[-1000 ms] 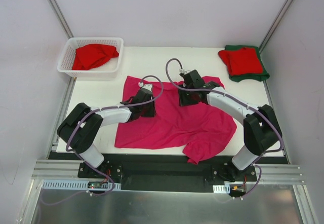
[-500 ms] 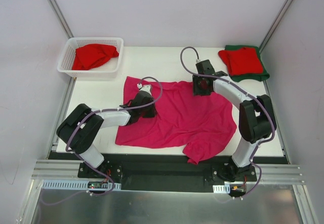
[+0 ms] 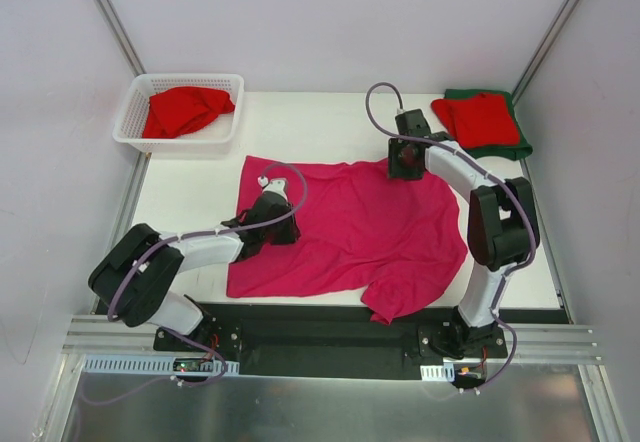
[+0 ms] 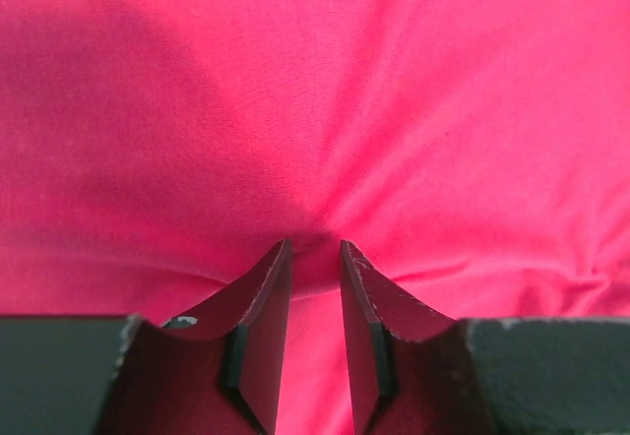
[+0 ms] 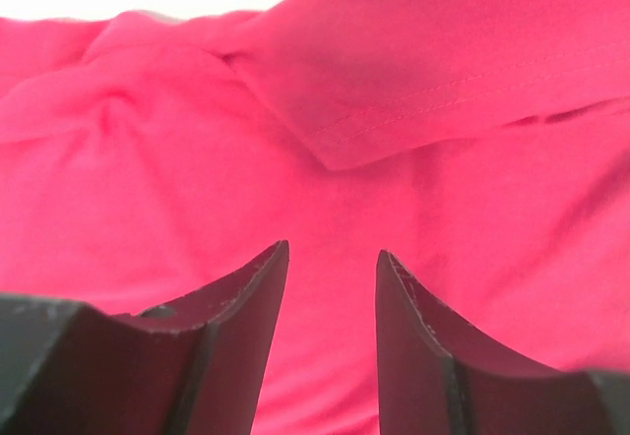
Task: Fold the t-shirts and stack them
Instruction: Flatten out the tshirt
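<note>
1. Layout: pink shirt [image 3: 350,232] lies spread, mostly flat, across the middle of the bench [image 3: 300,122]. Its near right corner is rumpled and hangs over the bench's near edge.
2. Left jaws: down on the left part of the pink shirt, well in from its left edge. They are nearly together. In the left wrist view, creases in the cloth run from all sides into the narrow gap at the tips. I read this as clenched on a small pinch of the pink shirt.
3. Right jaws: at the far edge of the pink shirt, right of its middle. They stand apart, released. In the right wrist view the cloth seen through the gap lies flat, and I see nothing gathered between them.
4. Just beyond the right jaws, a hemmed flap [image 5: 394,130] of the same shirt is folded over onto the cloth, its stitched edge on top. White bench shows past it.
5. Far right corner of the bench: folded red shirt [image 3: 478,119] lies on top of a folded dark green shirt [image 3: 497,151]. The green shows along its near and right edges. This stack is near the right jaws but apart from them.
6. Far left corner: white basket [image 3: 135,132] holds a crumpled red shirt [image 3: 185,110], well apart from the pink shirt.
</note>
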Available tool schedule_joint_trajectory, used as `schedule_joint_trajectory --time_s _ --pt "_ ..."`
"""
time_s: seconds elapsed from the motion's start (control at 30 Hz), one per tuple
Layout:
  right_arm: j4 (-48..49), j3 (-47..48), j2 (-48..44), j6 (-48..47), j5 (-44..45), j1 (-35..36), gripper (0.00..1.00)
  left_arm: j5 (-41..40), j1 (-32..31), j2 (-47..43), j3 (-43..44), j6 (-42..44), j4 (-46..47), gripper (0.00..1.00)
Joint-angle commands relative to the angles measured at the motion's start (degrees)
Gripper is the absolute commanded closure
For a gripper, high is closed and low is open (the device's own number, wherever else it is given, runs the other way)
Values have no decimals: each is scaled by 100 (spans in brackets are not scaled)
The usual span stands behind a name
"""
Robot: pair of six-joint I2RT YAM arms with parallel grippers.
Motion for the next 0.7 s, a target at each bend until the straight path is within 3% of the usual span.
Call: schedule_joint_trajectory --time_s 0.0,0.5,0.67 --pt "-66 316 169 30 121 -136 55 -229 -76 -266 -326 -76 -685 73" --pt "22 369 389 127 15 -268 56 -414 -76 -662 -626 -173 -870 73" --pt "-4 518 486 127 332 -382 49 -414 -76 -671 -608 -164 -888 73"
